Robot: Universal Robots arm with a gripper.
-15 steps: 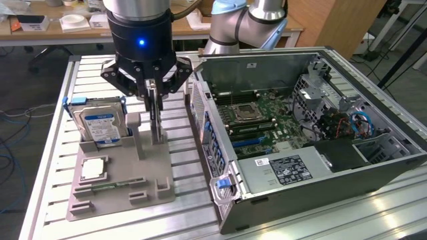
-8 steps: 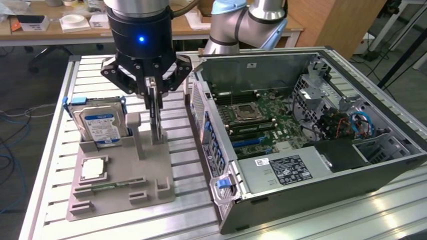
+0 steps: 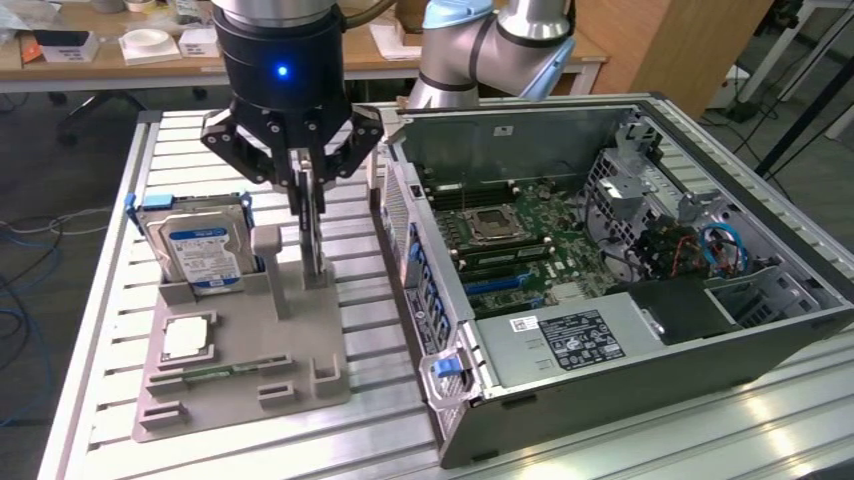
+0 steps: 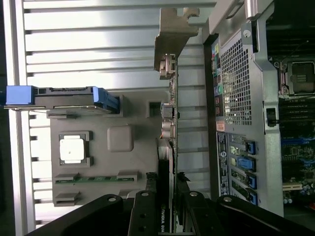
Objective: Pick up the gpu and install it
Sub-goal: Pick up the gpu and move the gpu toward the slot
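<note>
The gpu is a thin black card held edge-on above the grey holder on the slatted table. My gripper hangs straight above it, and its black fingers are shut on the card's upper edge. In the wrist view the gpu runs away from my gripper, with its metal bracket at the far end and its lower edge above the holder. The open computer case lies beside it on the exterior view's right, with the green motherboard exposed.
A silver hard drive in a blue carrier stands in the holder, towards the exterior view's left of the card. A square CPU chip and a memory stick lie in nearer pockets. The case's rear panel is close beside the card.
</note>
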